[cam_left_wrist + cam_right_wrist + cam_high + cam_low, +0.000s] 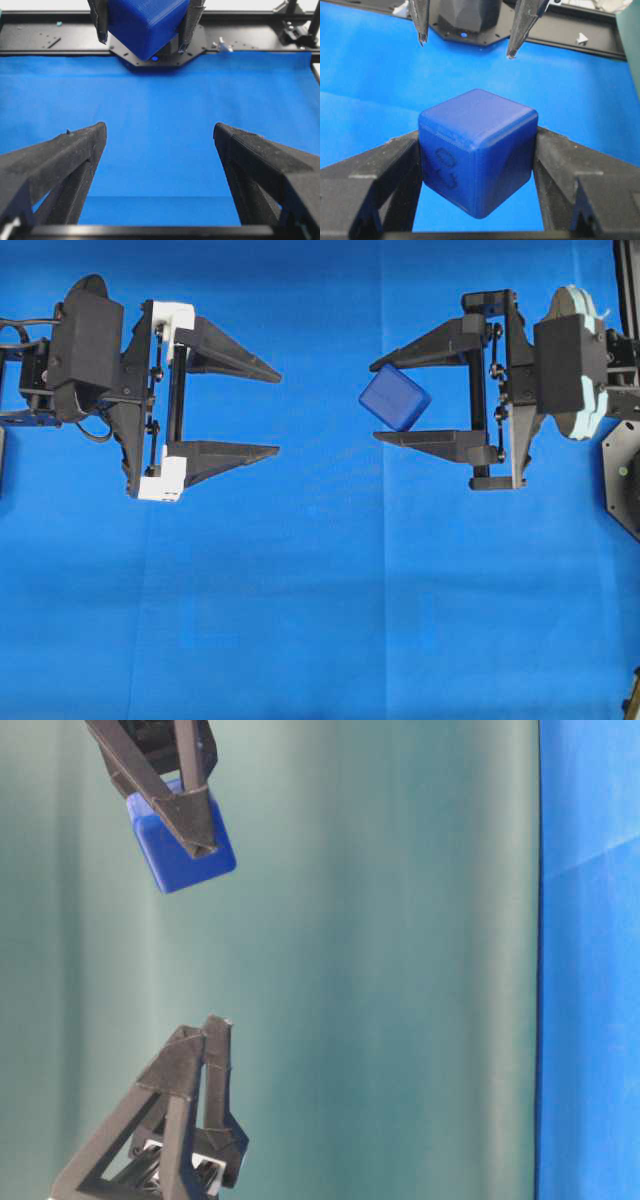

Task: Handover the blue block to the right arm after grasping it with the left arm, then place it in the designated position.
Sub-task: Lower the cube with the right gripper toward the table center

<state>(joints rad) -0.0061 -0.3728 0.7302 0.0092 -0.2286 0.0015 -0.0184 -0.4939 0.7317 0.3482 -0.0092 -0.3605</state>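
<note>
The blue block (395, 398) is a dark-blue cube, tilted on one corner and held above the blue cloth. My right gripper (375, 402), black with pale teal trim, is shut on it, one finger on each of two opposite edges. In the right wrist view the block (477, 155) fills the gap between the fingers and shows dark marks on one face. My left gripper (279, 412), with white brackets, stands open and empty to the left, facing the block across a gap. From the left wrist, the block (145, 25) hangs ahead of the open left gripper (159, 129).
Blue cloth (320, 620) covers the table. A black frame rail (250, 35) runs along its far edge, and a dark arm mount (625, 470) sits at the right edge. A teal backdrop (380, 970) stands behind the grippers in the table-level view.
</note>
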